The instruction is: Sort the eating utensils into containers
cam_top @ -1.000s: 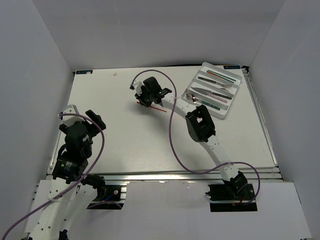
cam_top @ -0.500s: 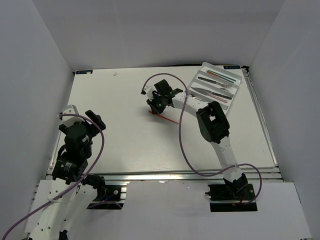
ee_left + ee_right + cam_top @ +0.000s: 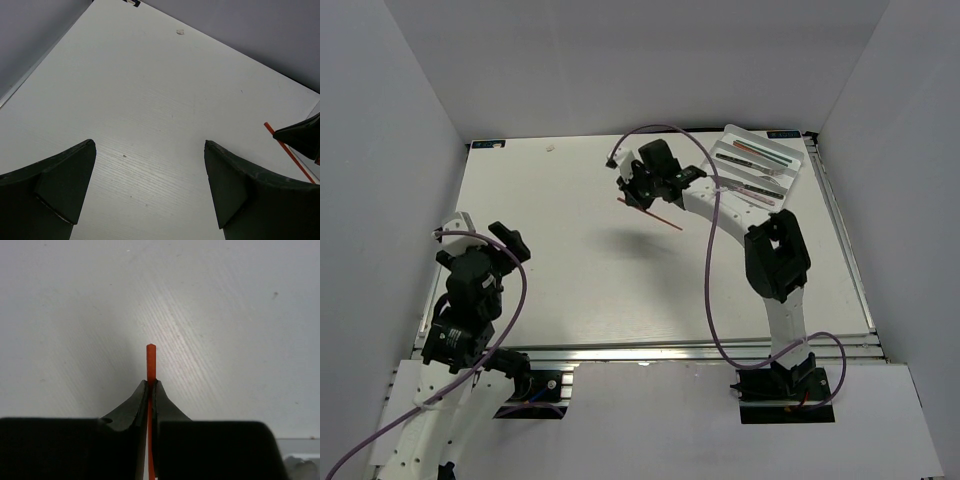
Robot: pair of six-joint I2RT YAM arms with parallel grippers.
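Observation:
My right gripper [image 3: 638, 194] is shut on a thin red-orange chopstick [image 3: 662, 219], held near its left end above the table's middle back. In the right wrist view the chopstick's tip [image 3: 150, 357] sticks out past the closed right gripper [image 3: 150, 383]. The white tray of containers [image 3: 791, 197] lies at the back right, with several utensils [image 3: 757, 149] in its slots. My left gripper [image 3: 150, 170] is open over bare table at the left, holding nothing; the chopstick [image 3: 292, 157] shows at that view's right edge. In the top view the left gripper [image 3: 480, 232] is far from the tray.
White walls enclose the table on the left, back and right. A small white speck [image 3: 551, 147] lies near the back edge. The right arm's purple cable [image 3: 715, 290] loops over the table's right half.
The right gripper closed on the chopstick, lifted it off the table and carried it back and to the right, toward the tray. The left arm barely moved.

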